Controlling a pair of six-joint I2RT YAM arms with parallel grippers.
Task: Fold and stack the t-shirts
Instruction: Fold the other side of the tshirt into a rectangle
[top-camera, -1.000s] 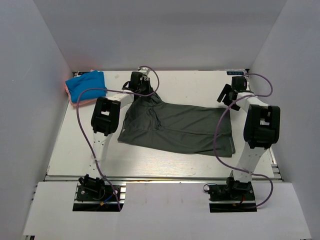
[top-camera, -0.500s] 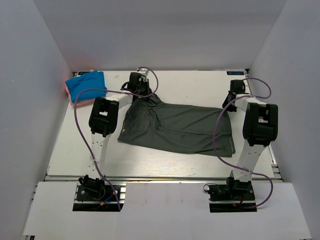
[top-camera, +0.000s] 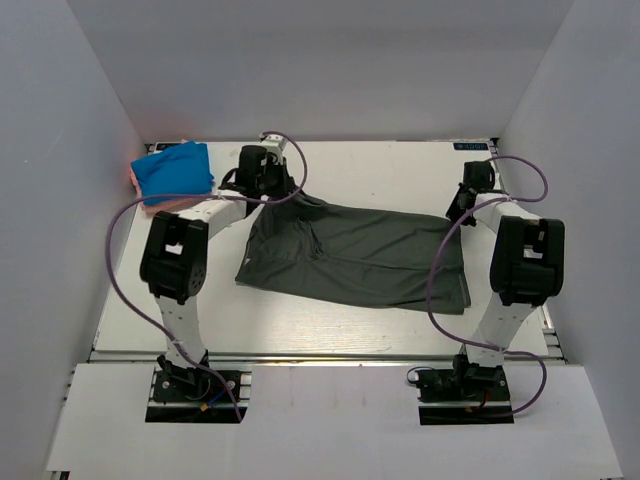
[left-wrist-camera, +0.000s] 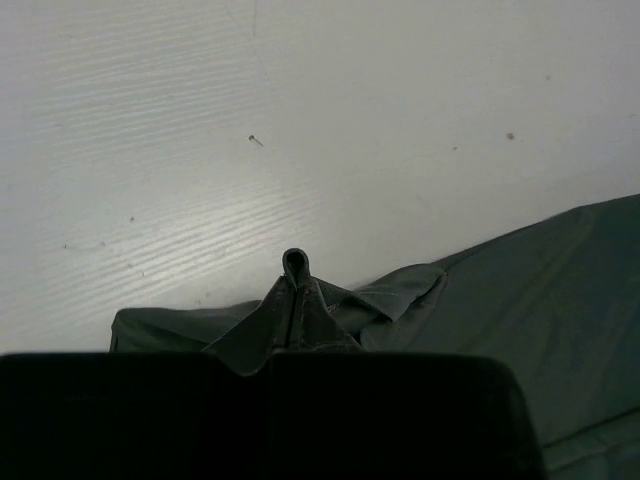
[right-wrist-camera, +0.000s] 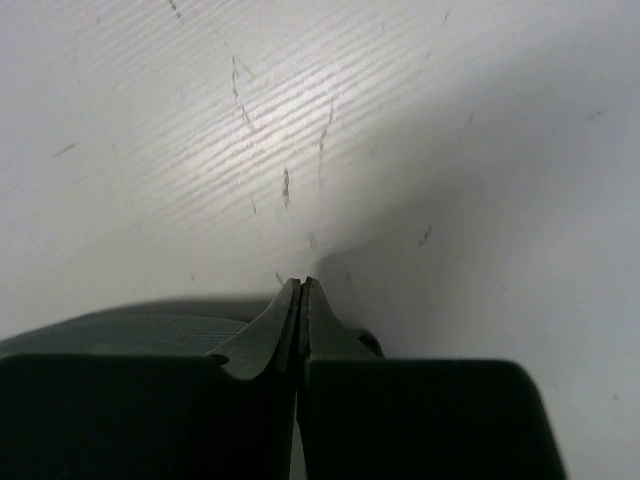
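**A:** Top view. Where is the cloth?

**B:** The dark grey-green t-shirt (top-camera: 360, 255) lies spread across the middle of the worktop (top-camera: 330, 325), rumpled at its left end. The blue t-shirt (top-camera: 173, 170) is folded in the far left corner. It sits on the salmon-pink t-shirt (top-camera: 135, 178), of which only an edge shows. The left hand (top-camera: 268, 185) is at the dark shirt's far left corner and the right hand (top-camera: 462, 205) is at its far right corner.

**A:** Left wrist view?

**B:** The fingers are pressed together on a pinch of dark cloth, which rises in a small tent with a loop of fabric above the tips. The rest of the shirt trails off to the right.

**A:** Right wrist view?

**B:** The fingers are closed to a thin slit. Dark cloth is gathered around them, with a strip of it running left. Scratched bare worktop lies beyond.
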